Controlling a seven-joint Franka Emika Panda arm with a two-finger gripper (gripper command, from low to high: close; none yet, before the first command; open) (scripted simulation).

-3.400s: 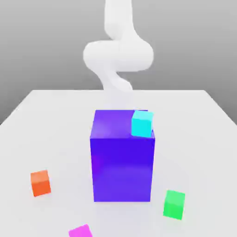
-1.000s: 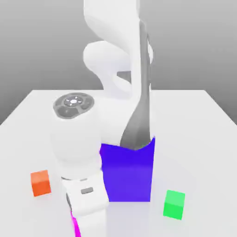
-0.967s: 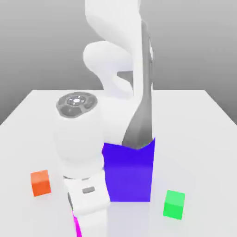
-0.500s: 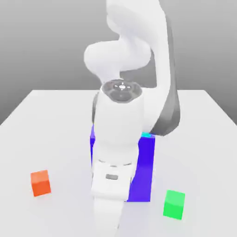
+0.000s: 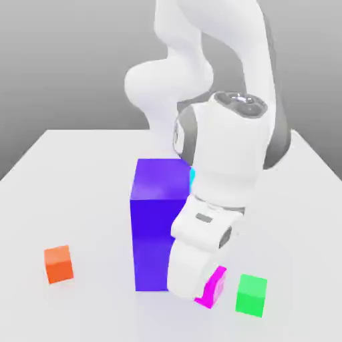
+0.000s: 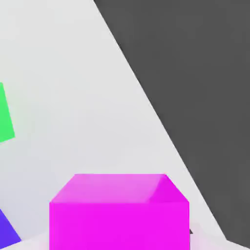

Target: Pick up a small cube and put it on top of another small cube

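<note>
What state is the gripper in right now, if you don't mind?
White two-finger gripper: closed on the small bright magenta cube.

Magenta cube point(image 6: 119, 215) looms close, with partial green point(image 6: 6, 117) and blue point(image 6: 7, 232) shapes near it

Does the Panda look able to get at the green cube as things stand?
Probably not yet: its gripper seems shut on the magenta cube, so that would have to go down first. The green cube itself looks uncovered on the table.
</note>
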